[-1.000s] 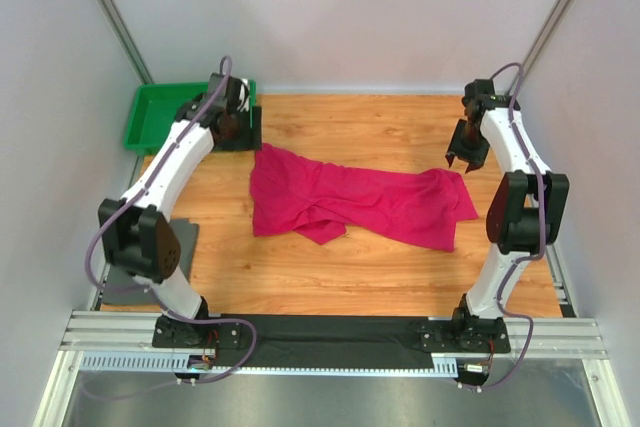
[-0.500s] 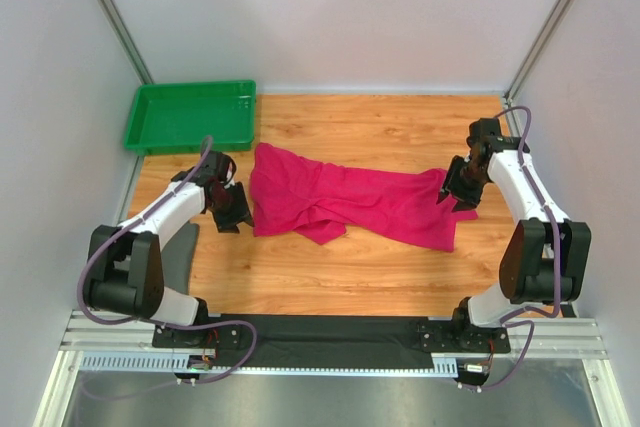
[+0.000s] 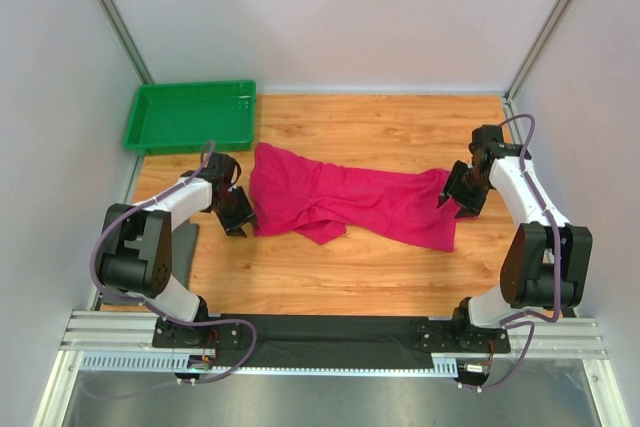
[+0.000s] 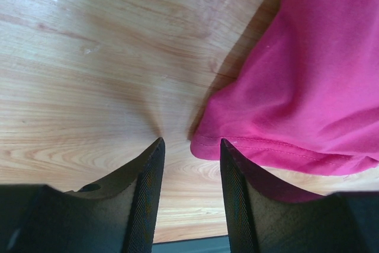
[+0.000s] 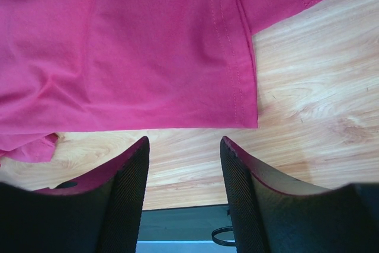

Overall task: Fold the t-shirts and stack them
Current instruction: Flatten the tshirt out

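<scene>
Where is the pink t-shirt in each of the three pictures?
Top external view: the t-shirt lies crumpled across the middle of the wooden table.
Left wrist view: it fills the right side, with its hemmed corner just ahead of the left hand.
Right wrist view: it fills the upper left, above the right hand.
Shared landmark: the wooden table beside the shirt shows in all three.

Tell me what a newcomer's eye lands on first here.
The crumpled magenta t-shirt grabs the eye, spread across the middle of the wooden table. Next come the two arms flanking it: the left end effector sits low at the shirt's left edge and the right end effector at its right edge, both open. A bright green tray sits in the far left corner.
</scene>
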Action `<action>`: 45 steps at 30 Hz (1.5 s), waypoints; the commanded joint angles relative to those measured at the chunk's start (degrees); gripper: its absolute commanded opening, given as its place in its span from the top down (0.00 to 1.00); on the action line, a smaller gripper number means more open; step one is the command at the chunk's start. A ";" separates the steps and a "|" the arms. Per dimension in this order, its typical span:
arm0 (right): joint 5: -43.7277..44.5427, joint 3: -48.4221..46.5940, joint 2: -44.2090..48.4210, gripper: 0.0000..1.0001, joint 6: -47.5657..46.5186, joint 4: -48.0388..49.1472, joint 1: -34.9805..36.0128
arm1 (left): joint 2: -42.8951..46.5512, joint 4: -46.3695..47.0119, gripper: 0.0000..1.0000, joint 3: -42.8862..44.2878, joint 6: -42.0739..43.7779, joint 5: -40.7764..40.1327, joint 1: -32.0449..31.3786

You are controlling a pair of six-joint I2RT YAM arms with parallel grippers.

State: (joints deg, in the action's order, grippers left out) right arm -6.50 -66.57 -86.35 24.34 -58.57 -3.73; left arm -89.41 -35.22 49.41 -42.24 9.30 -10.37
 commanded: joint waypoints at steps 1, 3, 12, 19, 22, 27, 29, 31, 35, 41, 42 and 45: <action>1.49 0.56 1.09 0.47 2.11 1.79 -0.49 | -0.68 -0.99 0.50 0.34 -2.76 -0.60 0.09; 2.54 1.17 0.57 0.46 3.60 1.61 -0.75 | -1.56 -1.08 0.50 0.34 -3.29 -0.07 -0.17; 3.61 7.32 0.56 0.43 9.85 3.45 -3.74 | -3.75 2.25 0.60 -2.03 -4.34 1.16 -0.79; 0.62 12.33 0.04 0.43 11.26 5.13 -6.20 | -2.71 1.39 1.00 2.09 -1.36 0.29 -0.88; -0.44 14.53 0.12 0.44 13.10 6.53 -6.29 | 2.64 0.42 1.00 2.45 0.57 -2.00 -1.14; -0.97 16.29 -0.49 0.47 15.03 7.07 -6.21 | 7.22 -2.73 1.00 4.99 3.04 -2.88 -1.49; -0.71 17.87 0.65 0.48 15.74 6.97 -6.29 | 7.84 -3.71 1.00 6.05 3.92 -3.32 -1.76; 0.26 19.53 2.31 0.49 16.88 7.76 -6.29 | 8.81 -3.89 1.00 6.31 4.18 -3.76 -1.85; 0.79 20.77 1.62 0.50 18.29 9.69 -6.29 | 9.95 -3.54 1.00 6.05 4.27 -3.15 -1.85; 3.33 20.25 -2.51 0.53 18.20 13.30 -6.91 | 10.74 -3.54 1.00 6.05 4.27 -2.09 -2.02; 3.69 20.42 -2.95 0.56 18.20 13.48 -7.00 | 11.09 -3.62 1.00 6.14 4.36 -2.01 -2.02; 3.86 21.56 -3.48 0.81 18.29 15.84 -7.08 | 12.76 -3.36 1.00 6.32 4.62 -2.53 -2.11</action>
State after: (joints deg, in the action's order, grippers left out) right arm -5.50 -46.06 -88.18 41.58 -48.53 -10.50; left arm -80.38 -38.57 54.39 -39.00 6.96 -12.05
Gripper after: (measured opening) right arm 0.232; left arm 0.006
